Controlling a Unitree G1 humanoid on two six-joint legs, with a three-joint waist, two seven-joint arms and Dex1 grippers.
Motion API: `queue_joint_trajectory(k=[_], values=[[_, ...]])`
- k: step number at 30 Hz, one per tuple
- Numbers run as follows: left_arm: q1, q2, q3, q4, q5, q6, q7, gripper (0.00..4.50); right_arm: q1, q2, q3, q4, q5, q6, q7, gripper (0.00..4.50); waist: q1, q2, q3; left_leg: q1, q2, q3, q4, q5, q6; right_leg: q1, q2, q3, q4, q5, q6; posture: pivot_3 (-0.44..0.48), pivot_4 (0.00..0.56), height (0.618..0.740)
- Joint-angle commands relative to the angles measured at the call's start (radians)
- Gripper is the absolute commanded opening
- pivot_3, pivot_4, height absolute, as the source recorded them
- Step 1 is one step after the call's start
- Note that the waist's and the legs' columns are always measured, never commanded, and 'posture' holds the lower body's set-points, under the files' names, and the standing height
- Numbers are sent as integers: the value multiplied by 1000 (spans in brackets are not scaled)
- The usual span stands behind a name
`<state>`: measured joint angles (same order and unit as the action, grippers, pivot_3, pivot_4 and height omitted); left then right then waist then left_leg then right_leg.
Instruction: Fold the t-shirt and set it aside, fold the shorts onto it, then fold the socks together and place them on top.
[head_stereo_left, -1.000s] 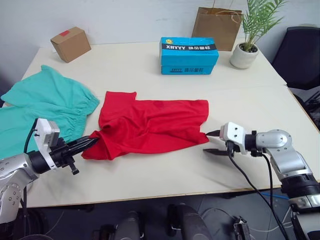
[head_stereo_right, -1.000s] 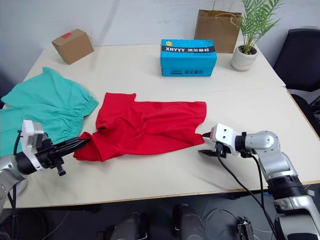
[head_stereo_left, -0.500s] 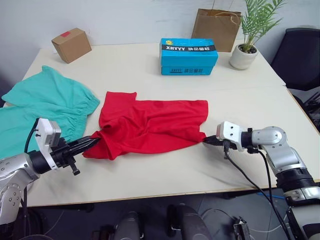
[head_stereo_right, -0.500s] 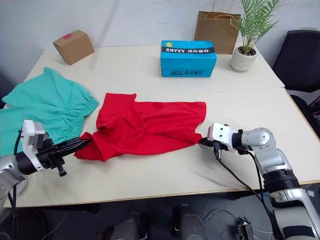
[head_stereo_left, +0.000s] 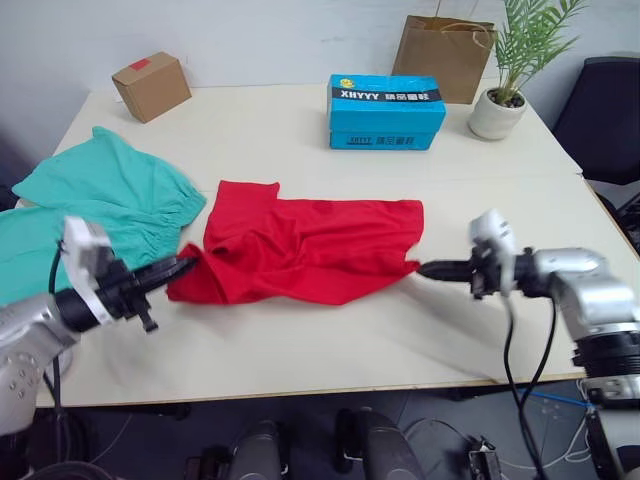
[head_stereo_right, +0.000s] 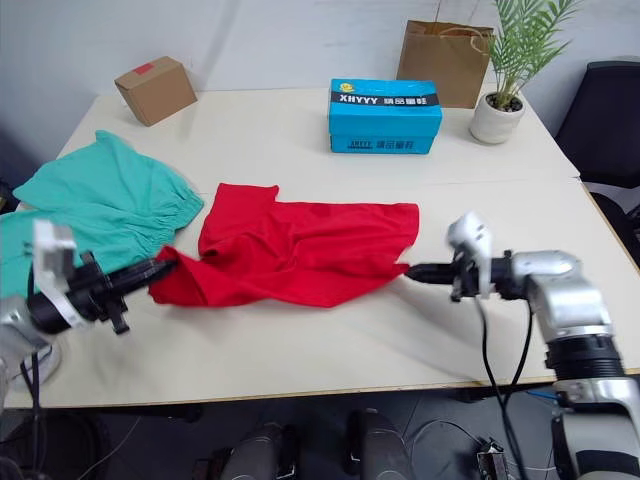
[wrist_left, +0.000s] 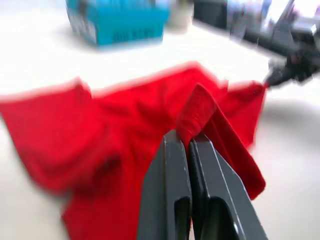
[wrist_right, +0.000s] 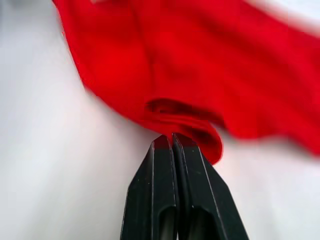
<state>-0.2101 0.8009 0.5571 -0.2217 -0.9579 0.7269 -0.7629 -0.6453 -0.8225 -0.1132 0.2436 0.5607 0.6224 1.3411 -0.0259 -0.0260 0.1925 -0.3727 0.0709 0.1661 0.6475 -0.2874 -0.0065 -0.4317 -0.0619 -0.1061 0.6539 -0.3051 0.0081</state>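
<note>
The red t-shirt (head_stereo_left: 300, 250) lies crumpled across the middle of the table. My left gripper (head_stereo_left: 184, 267) is shut on its near left corner, and in the left wrist view the cloth (wrist_left: 200, 110) bunches between the shut fingers (wrist_left: 172, 165). My right gripper (head_stereo_left: 424, 269) is shut on the shirt's near right corner, with a red fold (wrist_right: 185, 120) pinched at its fingertips. The teal-green shorts (head_stereo_left: 90, 205) are spread at the left edge of the table. The socks are out of view.
At the back of the table stand a blue carton (head_stereo_left: 387, 111), a brown paper bag (head_stereo_left: 447, 44), a potted plant (head_stereo_left: 505, 90) and a cardboard box (head_stereo_left: 151, 86). A dark chair (head_stereo_left: 612, 115) is beyond the right edge.
My right gripper has shut on the shirt's right corner and lifted it a little. The left gripper keeps its hold and has risen slightly. The camera has shifted.
</note>
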Motion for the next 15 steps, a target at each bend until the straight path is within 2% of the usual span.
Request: queue_joint_trajectory(k=[1, 5, 9, 15], values=[[-127, 4, 74, 92, -95, 46, 97, 0, -110, -44, -125, 86, 81, 117, -56, 21, -2, 0, 0, 1, 0, 0, 0, 0, 0, 1, 0, 0, 0, 0, 0, 0, 150, 740], [-216, 12, 74, 189, -115, 118, 182, 0, -187, -54, -162, 148, 96, 207, -120, 21, -8, 0, 0, 2, 0, 1, -2, 0, -2, 1, 1, 0, -1, 0, 0, 0, 150, 740], [-223, 45, 20, 239, -46, 127, 157, 0, -203, -56, -170, 156, 113, 308, -173, 21, -6, -1, 0, -2, 0, 4, -2, 2, -7, -5, 1, 1, 0, -1, 0, 0, 150, 740], [-75, 70, -20, 189, 39, 87, 42, 0, 27, -143, -116, -66, 141, 367, -55, 21, -2, -1, 0, -8, 0, 6, -2, 3, -7, -11, 1, 2, 0, -1, 1, 0, 150, 740]])
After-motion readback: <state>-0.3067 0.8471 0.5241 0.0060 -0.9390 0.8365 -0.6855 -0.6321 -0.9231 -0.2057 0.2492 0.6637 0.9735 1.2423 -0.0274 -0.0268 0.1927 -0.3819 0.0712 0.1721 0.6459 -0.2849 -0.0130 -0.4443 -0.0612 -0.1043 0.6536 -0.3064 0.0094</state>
